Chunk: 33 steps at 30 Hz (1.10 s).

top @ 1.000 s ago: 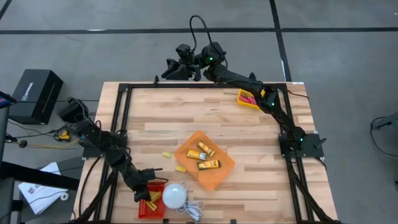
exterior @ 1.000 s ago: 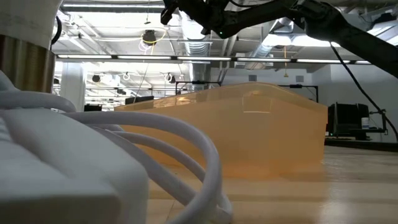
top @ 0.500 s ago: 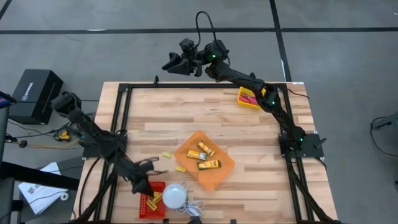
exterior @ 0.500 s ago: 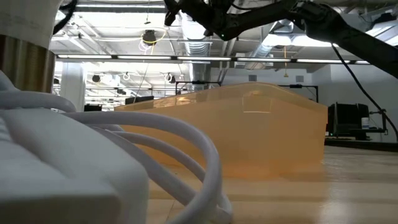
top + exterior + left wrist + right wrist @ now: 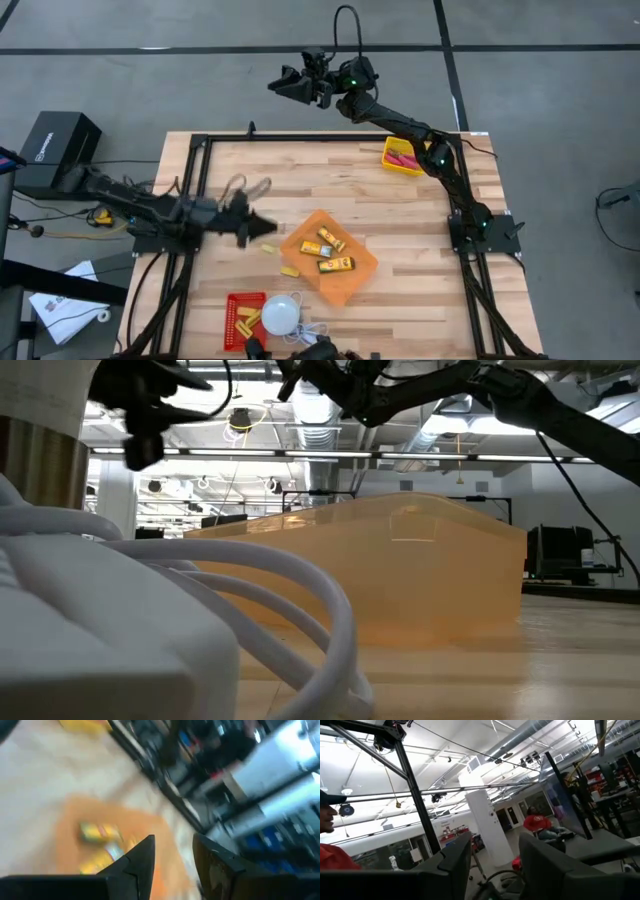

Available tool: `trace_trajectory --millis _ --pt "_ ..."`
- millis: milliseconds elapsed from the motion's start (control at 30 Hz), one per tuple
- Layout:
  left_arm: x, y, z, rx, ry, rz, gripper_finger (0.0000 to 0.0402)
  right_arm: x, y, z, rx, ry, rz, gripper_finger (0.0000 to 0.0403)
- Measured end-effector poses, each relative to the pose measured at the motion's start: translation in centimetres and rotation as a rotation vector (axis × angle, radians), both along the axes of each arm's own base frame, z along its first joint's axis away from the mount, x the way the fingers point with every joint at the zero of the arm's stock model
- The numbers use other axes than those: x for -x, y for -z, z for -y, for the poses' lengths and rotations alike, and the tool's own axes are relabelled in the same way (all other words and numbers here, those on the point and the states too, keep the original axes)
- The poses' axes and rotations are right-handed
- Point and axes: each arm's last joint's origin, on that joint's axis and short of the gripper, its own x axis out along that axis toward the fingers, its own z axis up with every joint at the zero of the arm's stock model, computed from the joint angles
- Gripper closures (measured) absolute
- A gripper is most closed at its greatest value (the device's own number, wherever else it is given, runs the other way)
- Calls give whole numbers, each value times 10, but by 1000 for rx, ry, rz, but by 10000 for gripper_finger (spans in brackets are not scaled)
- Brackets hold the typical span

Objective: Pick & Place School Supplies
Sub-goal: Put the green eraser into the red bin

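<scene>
1. Since a second ago the left gripper [image 5: 262, 227] has swung up from beside the red bin [image 5: 233, 310] at the table's near edge to the middle of the left half, its tip now aimed toward the orange tray [image 5: 357, 280].
2. Meanwhile the right gripper [image 5: 279, 84] has drifted a little farther out past the table's far edge and hangs over the floor, well apart from everything.
3. Two small yellow blocks [image 5: 269, 249] lie loose on the wood between the left gripper and the tray, the nearer one just beside the fingertips, the other [image 5: 290, 270] close to the tray's rim.
4. Three yellow packets [image 5: 336, 264] sit inside the tray; a few pink stick-shaped items [image 5: 401, 157] rest in the yellow bin [image 5: 388, 160] at the far right.
5. Left fingers [image 5: 142, 865] stand parted with nothing between them; the picture is blurred, so how wide is only a guess.
6. Right fingers [image 5: 457, 865] likewise stand apart and empty.
7. By reach, the left arm is plainly the nearer for the loose blocks, which lie ahead of and slightly below its tip.
</scene>
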Motion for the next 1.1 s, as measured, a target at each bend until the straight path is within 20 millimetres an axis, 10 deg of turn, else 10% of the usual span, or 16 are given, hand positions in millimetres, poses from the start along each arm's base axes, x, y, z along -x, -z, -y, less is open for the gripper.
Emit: trace_trajectory --millis 500,1100 --pt "1 -17 -81 -144 -394 144 269 26 -17 24 48 107 59 229" --pt "5 30 -84 -322 -47 -319 269 44 -17 48 6 92 -4 233"
